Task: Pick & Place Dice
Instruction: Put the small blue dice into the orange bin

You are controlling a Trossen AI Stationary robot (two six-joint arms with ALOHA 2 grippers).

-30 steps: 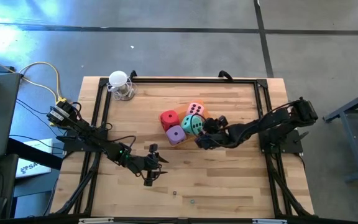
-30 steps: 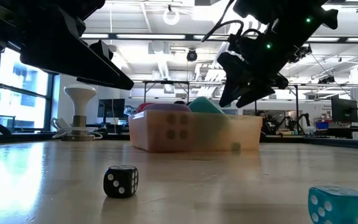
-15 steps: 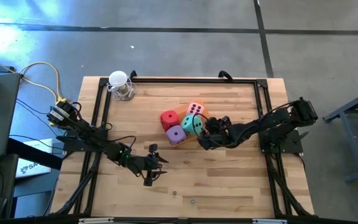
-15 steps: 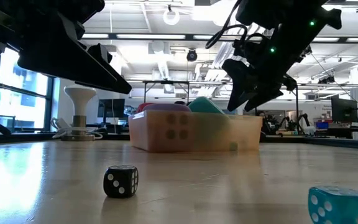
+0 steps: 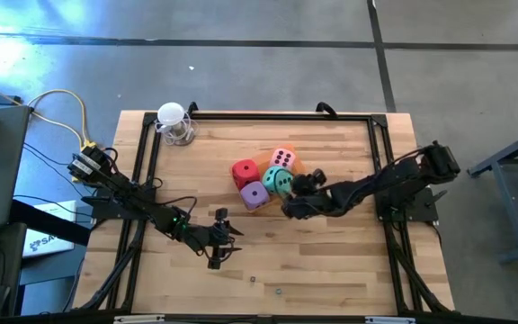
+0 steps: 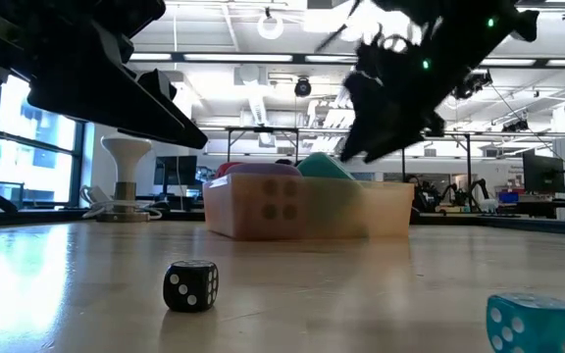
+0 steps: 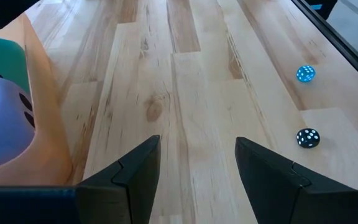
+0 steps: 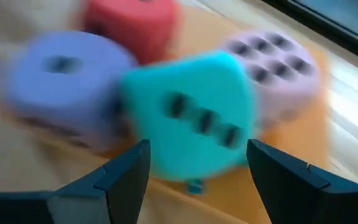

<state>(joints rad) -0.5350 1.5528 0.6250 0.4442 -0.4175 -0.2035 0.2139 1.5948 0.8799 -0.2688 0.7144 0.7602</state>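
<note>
Four soft dice sit together in a translucent orange tray (image 6: pixel 390 218) at mid-table: red (image 5: pixel 245 172), pink (image 5: pixel 282 159), purple (image 5: pixel 254 194) and teal (image 5: pixel 277 181). My right gripper (image 5: pixel 289 204) hovers open just right of the tray, above table height. In the right wrist view the teal die (image 8: pixel 191 118) fills the space ahead of its spread fingers (image 8: pixel 120 177), with none of it between them. My left gripper (image 5: pixel 230 241) hangs open over bare wood, nearer the front edge than the tray, whose wall (image 7: pixel 42 118) shows beside it.
Two tiny dice lie near the table's front edge, one black (image 6: pixel 190 285) and one blue (image 6: pixel 538 319). A white stand (image 5: pixel 174 123) sits at the far left corner. A black frame (image 5: pixel 367 117) runs along the table's edges. Bare wood stretches between the tray and the front edge.
My right gripper has shifted slightly toward the table's left beside the tray, staying open and above the table. The dice and the tray lie as before.
</note>
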